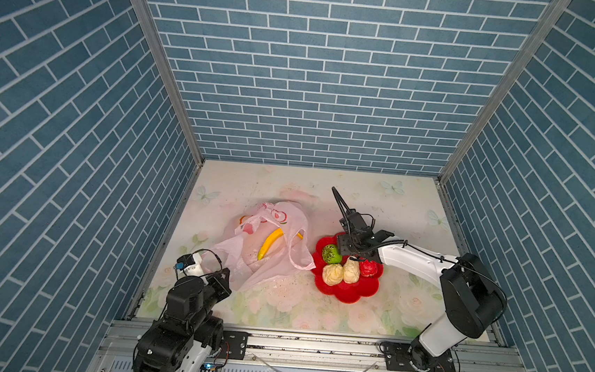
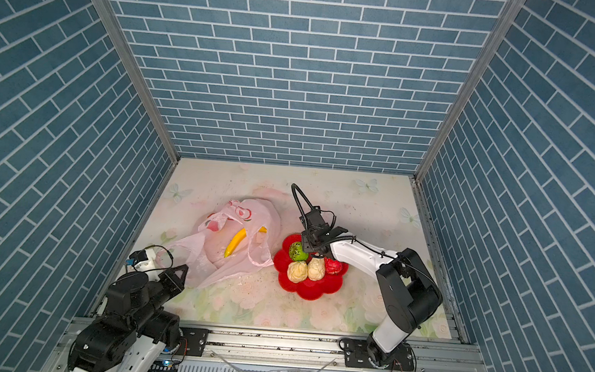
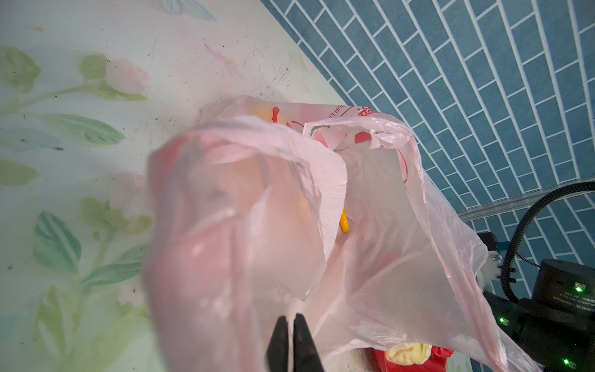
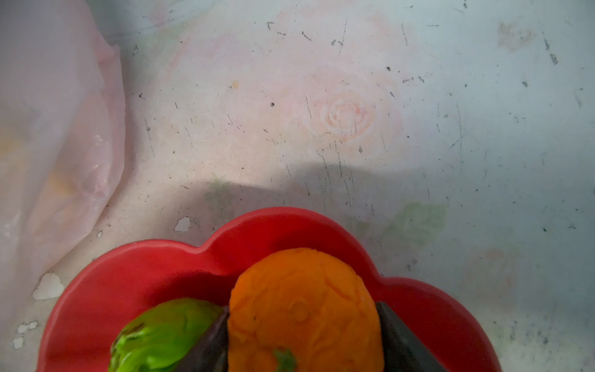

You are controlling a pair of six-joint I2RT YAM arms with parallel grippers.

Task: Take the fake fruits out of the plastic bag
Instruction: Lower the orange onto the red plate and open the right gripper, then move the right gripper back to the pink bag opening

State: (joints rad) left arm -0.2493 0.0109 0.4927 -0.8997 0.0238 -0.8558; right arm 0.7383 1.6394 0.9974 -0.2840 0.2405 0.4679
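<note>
Pale-pink, thin, crinkly film forms the plastic bag [image 1: 272, 261], lying left of centre on the floral table [image 1: 315, 315] in both top views. A smooth yellow banana [image 1: 270, 244] lies in the bag's open mouth. An orange shape [image 1: 242, 220] shows through the film at the bag's upper left. To the right, a glossy red flower-shaped bowl [image 1: 349, 294] holds a green fruit [image 1: 331, 254], two cream bumpy fruits [image 1: 332, 274] and a red fruit [image 1: 370, 268]. The right arm [image 1: 413, 259] reaches over the bowl's far rim and hides whatever is under its wrist. The left gripper [image 1: 225, 274], lower left, meets the bag's near corner.

Left wrist view: the black fingers [image 3: 279, 341] are pressed together at bottom centre, pinching a fold of the film. Red lettering [image 3: 338, 111] on the bag reads only "OUR LI"; the rest is creased away. Only a yellow sliver of the banana shows, mid-frame.

Right wrist view: this shows what the top views hide. A matte, dimpled orange fruit [image 4: 302, 290] with a green stalk sits between the right gripper's [image 4: 303, 310] dark fingers [image 4: 399, 338]. Both fingers lie against its flanks, opening around it over the bowl. The green fruit lies at lower left, and the bag is a blur at the left edge.
</note>
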